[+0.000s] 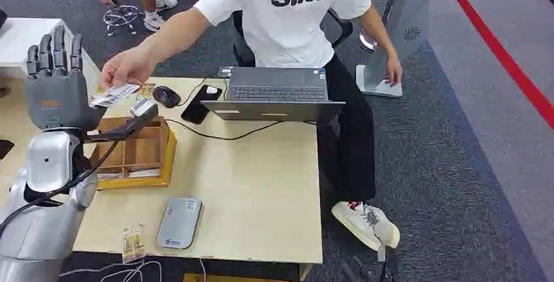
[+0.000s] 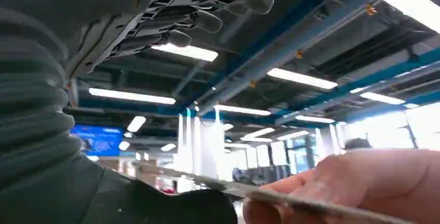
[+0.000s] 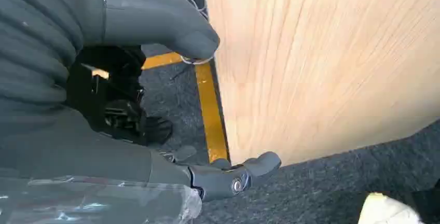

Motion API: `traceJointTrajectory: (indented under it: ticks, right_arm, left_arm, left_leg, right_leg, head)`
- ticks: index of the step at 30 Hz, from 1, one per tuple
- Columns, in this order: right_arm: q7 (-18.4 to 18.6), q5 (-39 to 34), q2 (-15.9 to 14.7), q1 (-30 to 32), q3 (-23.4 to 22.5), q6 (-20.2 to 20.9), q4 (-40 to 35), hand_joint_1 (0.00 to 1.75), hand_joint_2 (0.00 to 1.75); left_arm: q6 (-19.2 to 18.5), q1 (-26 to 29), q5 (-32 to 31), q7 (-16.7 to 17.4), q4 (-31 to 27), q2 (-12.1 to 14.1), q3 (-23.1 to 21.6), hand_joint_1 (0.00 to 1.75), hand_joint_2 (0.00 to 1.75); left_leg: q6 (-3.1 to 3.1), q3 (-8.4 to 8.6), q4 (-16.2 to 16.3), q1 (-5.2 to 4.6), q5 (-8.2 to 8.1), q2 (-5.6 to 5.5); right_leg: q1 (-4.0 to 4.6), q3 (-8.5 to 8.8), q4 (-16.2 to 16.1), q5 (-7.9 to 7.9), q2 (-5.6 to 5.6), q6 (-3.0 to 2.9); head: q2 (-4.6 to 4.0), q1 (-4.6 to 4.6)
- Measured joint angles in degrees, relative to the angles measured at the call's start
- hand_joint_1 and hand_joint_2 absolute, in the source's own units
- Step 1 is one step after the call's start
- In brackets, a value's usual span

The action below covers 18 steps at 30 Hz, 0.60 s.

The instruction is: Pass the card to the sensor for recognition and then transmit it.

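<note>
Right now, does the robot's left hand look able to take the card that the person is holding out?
Probably yes. The left hand is raised with its fingers apart, and the person's hand holds the card right beside its thumb; nothing stands between them. Whether the thumb already touches the card is unclear.

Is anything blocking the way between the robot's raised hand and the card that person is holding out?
Nothing visible does. The card sits in the person's hand right beside the raised left hand, whose fingers point upward; the card's edge reaches the thumb.
</note>
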Motion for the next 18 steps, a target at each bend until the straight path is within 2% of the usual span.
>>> traceJointTrajectory:
  ticks: [3,18]
  right_arm:
    - [0.1,-0.2,0.0,-0.2,0.0,0.4,0.1,0.0,1.75]
    - [0.2,-0.2,0.2,-0.6,0.0,0.5,0.4,0.0,1.75]
  left_arm:
    - [-0.1,-0.6,-3.1,2.6,0.7,1.0,-0.1,0.0,1.75]
    - [-0.1,-1.7,-3.1,3.0,2.8,2.3,-0.9,0.0,1.75]
  left_leg:
    - [0.0,0.0,0.0,0.0,0.0,-0.01]
    - [0.0,-0.02,0.0,0.0,0.0,-0.02]
  right_leg:
    - [0.0,0.0,0.0,0.0,-0.01,0.0]
    - [0.0,0.0,0.0,0.0,-0.02,0.0]
  head:
    - [0.0,0.0]
    - [0.0,-0.02]
